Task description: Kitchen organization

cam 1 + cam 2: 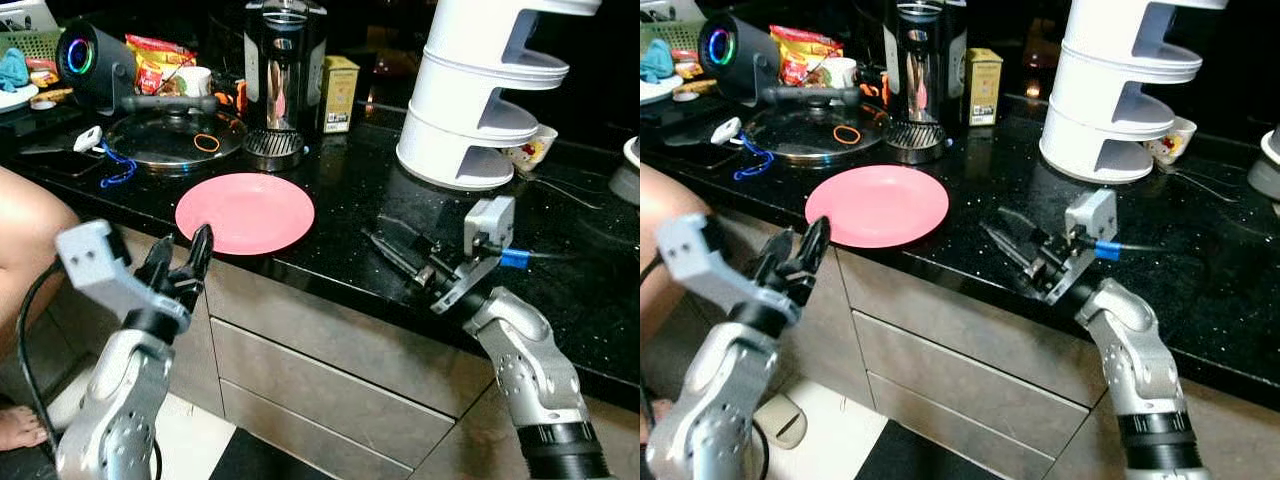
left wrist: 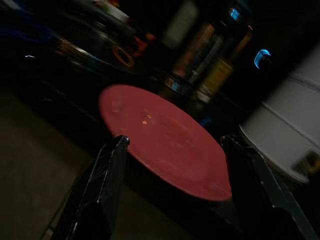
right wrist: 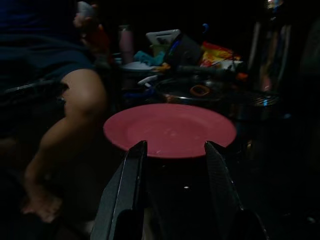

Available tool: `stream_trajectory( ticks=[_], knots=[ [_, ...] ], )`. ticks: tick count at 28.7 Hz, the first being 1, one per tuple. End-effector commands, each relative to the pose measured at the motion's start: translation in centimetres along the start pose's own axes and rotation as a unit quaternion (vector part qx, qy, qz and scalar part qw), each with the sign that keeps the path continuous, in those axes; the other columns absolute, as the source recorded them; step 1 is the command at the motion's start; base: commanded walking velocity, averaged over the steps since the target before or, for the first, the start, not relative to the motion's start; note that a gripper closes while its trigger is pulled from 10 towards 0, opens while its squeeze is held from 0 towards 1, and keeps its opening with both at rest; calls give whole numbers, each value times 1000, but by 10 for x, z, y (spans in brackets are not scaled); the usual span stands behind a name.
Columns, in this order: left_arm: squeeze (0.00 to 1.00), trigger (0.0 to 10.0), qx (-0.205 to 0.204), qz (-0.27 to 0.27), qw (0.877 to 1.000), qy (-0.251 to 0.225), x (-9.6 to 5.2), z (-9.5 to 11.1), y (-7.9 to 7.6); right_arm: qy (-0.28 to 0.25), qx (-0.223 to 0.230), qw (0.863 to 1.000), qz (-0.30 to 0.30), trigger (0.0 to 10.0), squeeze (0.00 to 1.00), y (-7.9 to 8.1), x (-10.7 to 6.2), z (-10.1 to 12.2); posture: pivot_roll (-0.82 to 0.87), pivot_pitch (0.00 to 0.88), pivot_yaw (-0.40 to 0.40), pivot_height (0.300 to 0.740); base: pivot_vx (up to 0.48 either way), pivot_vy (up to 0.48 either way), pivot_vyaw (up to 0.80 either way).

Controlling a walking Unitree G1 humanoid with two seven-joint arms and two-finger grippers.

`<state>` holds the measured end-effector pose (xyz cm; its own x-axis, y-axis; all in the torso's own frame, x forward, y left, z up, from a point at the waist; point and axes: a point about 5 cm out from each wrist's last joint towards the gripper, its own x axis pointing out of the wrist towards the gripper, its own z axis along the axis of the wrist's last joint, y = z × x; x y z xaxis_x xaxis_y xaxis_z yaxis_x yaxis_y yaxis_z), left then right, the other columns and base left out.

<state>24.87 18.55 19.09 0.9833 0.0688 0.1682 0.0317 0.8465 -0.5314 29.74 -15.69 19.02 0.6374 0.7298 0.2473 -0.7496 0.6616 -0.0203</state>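
Black counter (image 1: 560, 290) runs across the scene; pink plate as landmark. White tiered rack (image 1: 490, 90) sits far behind-right of the plate, steel canister (image 1: 285, 60) right behind it, pan lid (image 1: 175, 135) behind-left with an orange band on top. A person's bare leg (image 1: 25, 240) is off to the plate's left, below counter level.

Pink plate (image 1: 245, 212) lies flat at the counter's front edge, round, so no long axis to line up; rim slightly overhangs or meets the edge, can't tell which.

Left gripper (image 1: 185, 268) hangs just off the plate's near-left rim, above and in front of the counter edge, fingers (image 2: 107, 170) spread apart, empty, plate straight ahead between them. Right gripper (image 1: 395, 255) rests low over the counter right of the plate, well apart from it, fingers (image 3: 131, 175) parted, empty, aimed back at the plate.

Judgement: left arm is nearer; plate lies ahead and slightly below it, so a rim pinch from the overhanging edge looks like the move.
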Motion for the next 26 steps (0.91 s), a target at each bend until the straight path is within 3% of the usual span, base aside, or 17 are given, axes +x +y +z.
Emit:
stream_trajectory(
  ticks=[1, 3, 6, 11, 12, 26],
  knots=[
    [0, 10000, -26, 30, 999, -2, -2, 1, 10, 14, 0, 1000, 10, 10000, 0, 4, 2, -6, 22, 0, -76, 740, 0, 0, 0],
    [0, 10000, -38, 45, 998, -6, -2, 3, 16, 19, 0, 1000, 13, 10000, 0, 4, 3, -7, 21, 0, -76, 740, 0, 0, 0],
    [0, 10000, -61, 78, 995, -13, 3, 10, 38, 26, 3, 1000, 16, 10000, 0, 2, 1, -6, 20, 0, -78, 740, 0, 0, 0],
    [0, 10000, -74, 87, 993, -18, 8, 14, 48, 27, 6, 999, 17, 10000, 0, 0, -2, -4, 11, 0, -77, 740, 0, 0, 0],
    [0, 10000, -94, 78, 992, -13, 17, 16, 53, 22, 14, 999, 22, 10000, 0, 0, -4, -1, 8, 0, -76, 740, 0, 0, 0],
    [0, 10000, -161, -3, 987, 29, 48, 5, 48, 22, 34, 998, 48, 10000, 0, 9, -6, -1, -6, 0, -78, 740, 0, 0, 0]
  ],
)
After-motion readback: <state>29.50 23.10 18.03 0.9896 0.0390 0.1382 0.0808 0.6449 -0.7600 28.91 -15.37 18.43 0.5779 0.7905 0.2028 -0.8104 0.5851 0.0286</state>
